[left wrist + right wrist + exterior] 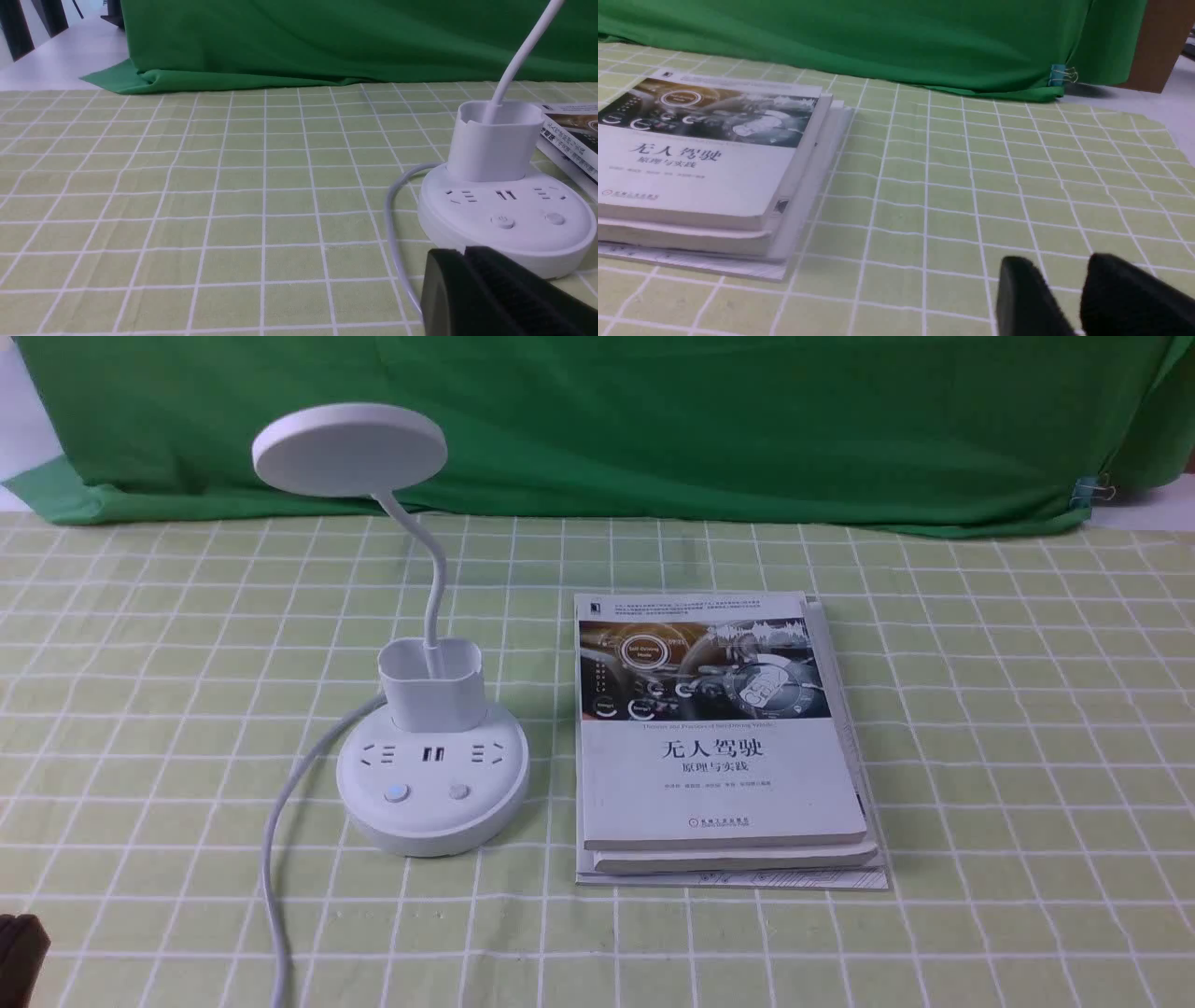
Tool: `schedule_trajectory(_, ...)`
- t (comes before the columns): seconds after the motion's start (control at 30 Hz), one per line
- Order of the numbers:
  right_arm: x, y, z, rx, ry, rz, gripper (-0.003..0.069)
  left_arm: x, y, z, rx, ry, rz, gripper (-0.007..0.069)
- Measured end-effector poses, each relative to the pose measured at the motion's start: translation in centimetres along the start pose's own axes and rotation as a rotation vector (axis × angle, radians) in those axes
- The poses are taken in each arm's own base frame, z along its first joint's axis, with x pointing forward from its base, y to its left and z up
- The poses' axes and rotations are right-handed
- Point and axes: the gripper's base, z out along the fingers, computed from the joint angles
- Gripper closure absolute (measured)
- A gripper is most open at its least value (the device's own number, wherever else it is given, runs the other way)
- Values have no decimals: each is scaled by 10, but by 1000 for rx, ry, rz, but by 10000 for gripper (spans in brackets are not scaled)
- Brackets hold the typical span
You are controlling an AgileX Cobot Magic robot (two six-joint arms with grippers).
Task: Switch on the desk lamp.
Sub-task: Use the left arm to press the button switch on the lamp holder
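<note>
The white desk lamp stands left of centre on the checked cloth. Its flat round disc head (pixel 350 448) sits on a thin bent neck (pixel 431 588) that rises from a small cup (pixel 431 686). The round base (pixel 431 793) has sockets and two buttons, a left one (pixel 396 793) and a right one (pixel 457 791). The head shows no glow. In the left wrist view my left gripper (pixel 462 252) is shut and empty, just in front of the base (pixel 528 242) near its left button (pixel 502 220). My right gripper (pixel 1059 261) is open and empty above bare cloth.
A stack of books (pixel 719 737) lies right of the lamp and shows in the right wrist view (pixel 705 163). The lamp's white cable (pixel 275 831) curves from the base toward the front edge. A green cloth backdrop (pixel 653 420) hangs along the far side.
</note>
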Motion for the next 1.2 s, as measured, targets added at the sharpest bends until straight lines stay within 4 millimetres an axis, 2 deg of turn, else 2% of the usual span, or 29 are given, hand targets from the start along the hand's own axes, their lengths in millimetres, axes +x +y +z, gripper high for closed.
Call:
schedule_trajectory(0.4,0,0,0,0,0,0,414,-2,0,0,-4,-24,-10,606)
schedule_trajectory(0.5,0,0,0,0,0,0,414,-10,1,-1,-3,-110,-155,606)
schedule_trajectory(0.57,0,0,0,0,0,0,414,-21,5,-2,-9,-237,-409,606)
schedule_trajectory(0.67,0,0,0,0,0,0,414,-29,12,-6,-39,-359,-547,606)
schedule_trajectory(0.9,0,0,0,0,0,0,414,-37,17,-10,-76,-465,-550,606)
schedule_trajectory(1.0,0,0,0,0,0,0,414,-38,17,-10,-78,-472,-530,606)
schedule_trajectory(1.1,0,0,0,0,0,0,414,-38,17,-10,-57,-471,-592,606)
schedule_trajectory(1.2,0,0,0,0,0,0,414,-50,12,-11,-3,-414,-594,606)
